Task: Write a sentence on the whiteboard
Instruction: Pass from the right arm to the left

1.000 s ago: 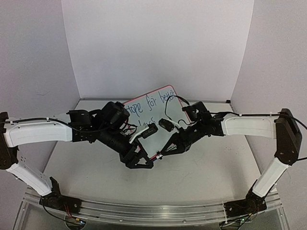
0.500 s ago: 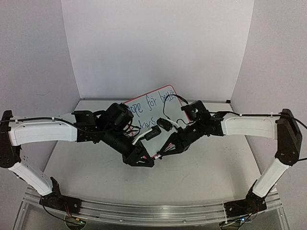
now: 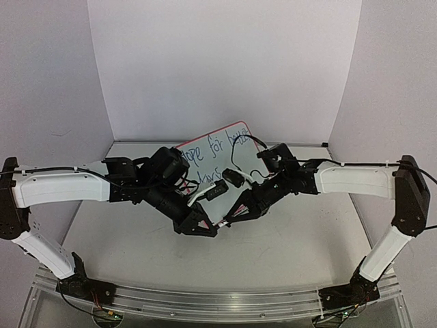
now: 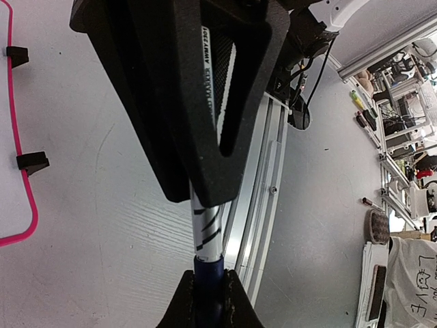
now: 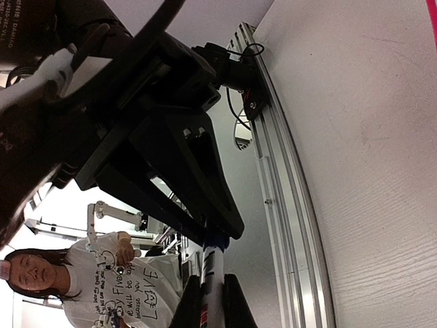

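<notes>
The marker point(image 4: 207, 232) is held at both ends, bridging the two claws above the middle of the table point(image 3: 287, 253). The left gripper point(image 4: 207, 285) is pressed together on the marker's dark blue end. The right gripper point(image 4: 205, 188) is clamped on the white printed barrel. The right wrist view shows the same thing from the other side: the right gripper point(image 5: 212, 295) pinches the barrel and the left gripper point(image 5: 220, 231) meets it at the blue section. Whether that blue piece is a cap or the pen's tail cannot be told from here.

The marker's long axis runs straight from one claw to the other, so any pull or push along that line would act on the joint between blue end and barrel. That is probably the step in hand, seating or freeing a cap, or passing the pen across.

The whiteboard point(image 3: 229, 137) stands propped behind both grippers on the far side of the table, its lower part hidden by the arms. The sentence point(image 3: 213, 147) is partly legible in blue — "Hope for" on the upper line, with more below — so the writing looks largely done. In the left wrist view the board's red-pink frame point(image 4: 32, 212) and its black clip feet point(image 4: 31, 162) sit off to one side of the pen, apart from it. Neither arm is clearly nearer the board.
</notes>
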`<state>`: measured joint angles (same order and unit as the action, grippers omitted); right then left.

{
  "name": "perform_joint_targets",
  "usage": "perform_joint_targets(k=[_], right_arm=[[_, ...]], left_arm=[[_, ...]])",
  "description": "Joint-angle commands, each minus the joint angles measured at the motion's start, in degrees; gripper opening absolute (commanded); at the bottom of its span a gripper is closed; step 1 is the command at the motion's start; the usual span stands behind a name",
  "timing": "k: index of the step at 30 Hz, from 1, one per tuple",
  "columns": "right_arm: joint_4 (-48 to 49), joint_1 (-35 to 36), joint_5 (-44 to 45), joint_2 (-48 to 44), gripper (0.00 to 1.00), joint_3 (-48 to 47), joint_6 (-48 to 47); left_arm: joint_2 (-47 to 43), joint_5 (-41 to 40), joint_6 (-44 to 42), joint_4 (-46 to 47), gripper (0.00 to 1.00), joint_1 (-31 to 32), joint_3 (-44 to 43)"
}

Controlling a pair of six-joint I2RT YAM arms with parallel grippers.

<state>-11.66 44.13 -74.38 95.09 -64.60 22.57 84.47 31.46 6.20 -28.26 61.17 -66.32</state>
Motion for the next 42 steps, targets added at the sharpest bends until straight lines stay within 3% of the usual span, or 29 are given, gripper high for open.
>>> perform_joint_targets(k=[1, 28, 38, 42], right_arm=[[0.4, 2.9, -0.9, -0.7, 0.00, -2.0, -0.5], [2.8, 10.9, -4.4, 4.7, 0.00, -4.2, 1.3], [2.8, 12.2, -5.9, 4.4, 0.00, -5.4, 0.2], [2.8, 14.0, -6.2, 3.8, 0.00, -5.6, -1.5]], left_arm=[[-0.8, 1.6, -2.9, 5.8, 0.00, 0.0, -1.4], [-7.2, 0.0, -4.0, 20.8, 0.00, 0.0, 0.1], [-5.0, 7.0, -3.4, 22.8, 0.00, -0.3, -2.6], [-4.7, 11.7, 2.0, 29.8, 0.00, -2.4, 0.0]])
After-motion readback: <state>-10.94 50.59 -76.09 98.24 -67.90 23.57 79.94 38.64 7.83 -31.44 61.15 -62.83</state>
